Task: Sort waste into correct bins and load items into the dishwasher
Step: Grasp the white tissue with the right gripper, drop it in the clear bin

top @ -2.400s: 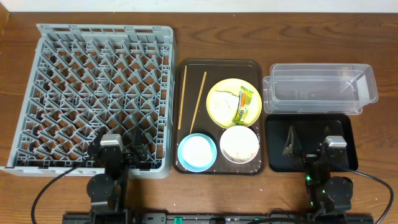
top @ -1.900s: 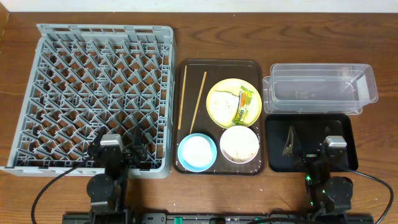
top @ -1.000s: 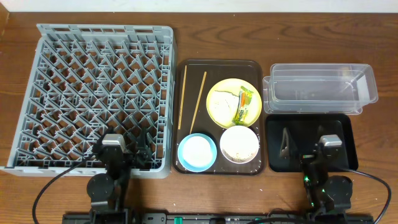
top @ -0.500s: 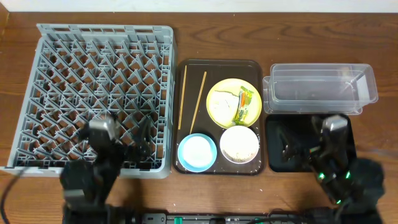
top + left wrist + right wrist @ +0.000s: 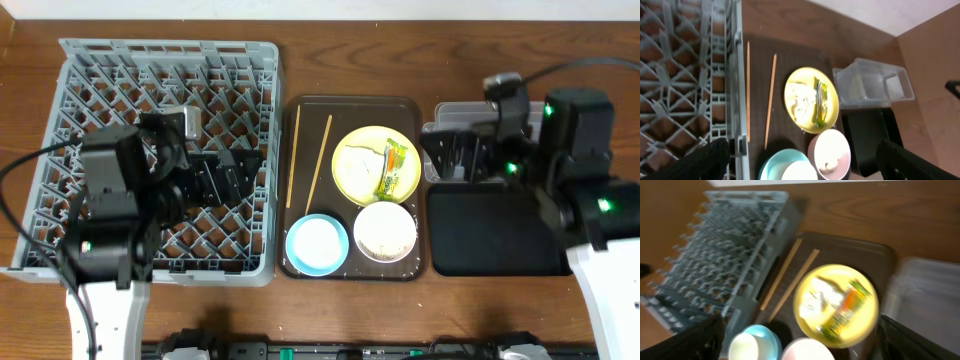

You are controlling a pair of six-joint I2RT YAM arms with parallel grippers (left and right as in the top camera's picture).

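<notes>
Table [image 5: 340,60] scene from above and from both wrists; grey dish rack [image 5: 120,70] at left, part of its lattice hidden under the left arm.

Left gripper [image 5: 235,172] is over the rack's right part; its fingers [image 5: 695,162] sit at the two lower corners of the wrist view, spread wide with nothing between them. Right gripper [image 5: 452,155] is over the left end of the clear tub [image 5: 560,135], likewise wide and empty; its fingers [image 5: 922,340] are dark and blurred at the frame corners.

Brown serving tray [image 5: 345,115] lies between the rack and the bins. On it:
- two chopsticks [image 5: 294,155] lying lengthwise on the left side, apart from each other;
- yellow plate [image 5: 372,138] at upper right, bearing white paper scraps [image 5: 358,160] with the green-and-yellow wrapper [image 5: 393,170] just beside them;
- light blue bowl [image 5: 292,243] and white bowl [image 5: 358,232] side by side at the near edge.

The blue bowl's inside reads as plain white from above; whether that is the cup cannot be told; in the left wrist view both bowls are cut off by the lower edge. Whitish grains [image 5: 385,232] show faintly in the white bowl.

Black tray [image 5: 490,235] lies just beside the tub's near side. The tub's left end is hidden from above and seen whole only from the left wrist; the right wrist view is blurred throughout, with the tub cut off at its right edge.
</notes>
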